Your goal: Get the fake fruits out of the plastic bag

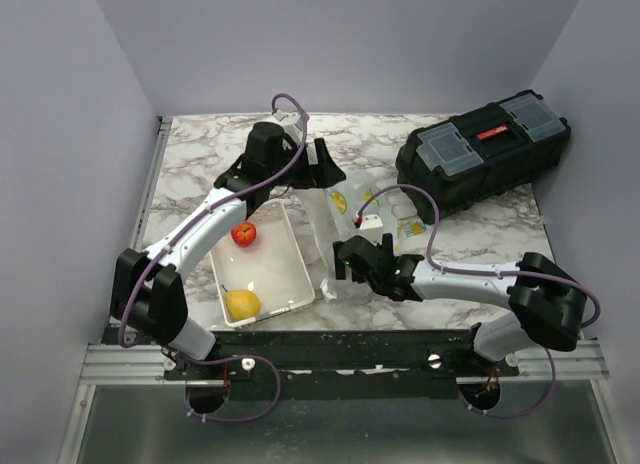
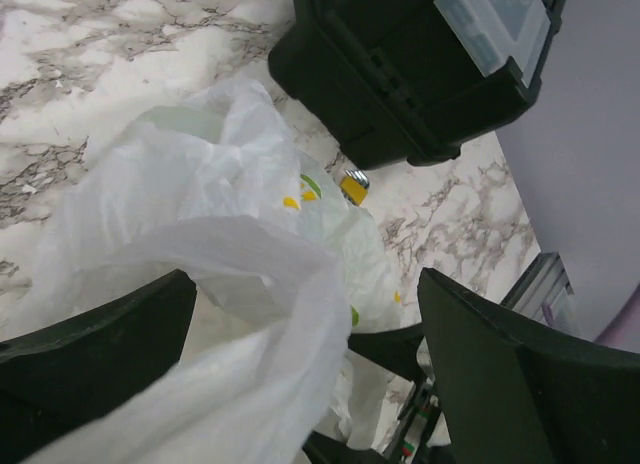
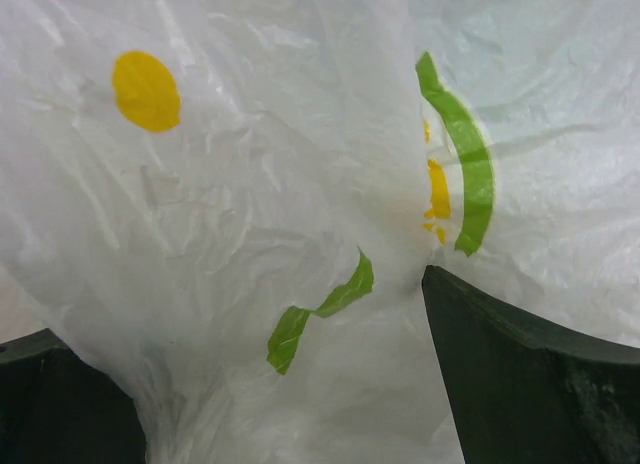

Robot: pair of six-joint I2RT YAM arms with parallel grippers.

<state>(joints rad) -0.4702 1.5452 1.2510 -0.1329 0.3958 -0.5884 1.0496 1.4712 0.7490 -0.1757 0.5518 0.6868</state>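
Bright even light, faint shadows, wrist cams soft up close, plastic bag near blown-out

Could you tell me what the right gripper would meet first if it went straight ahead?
The plastic bag: its film fills the right gripper's view, bunched between the fingers, probably touching.

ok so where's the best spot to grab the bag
Probably the raised fold of the bag between the open fingers of the left pincer, taken from above. The film is thin and crumpled, and that ridge stands up enough to pinch; flatter parts would likely slip.
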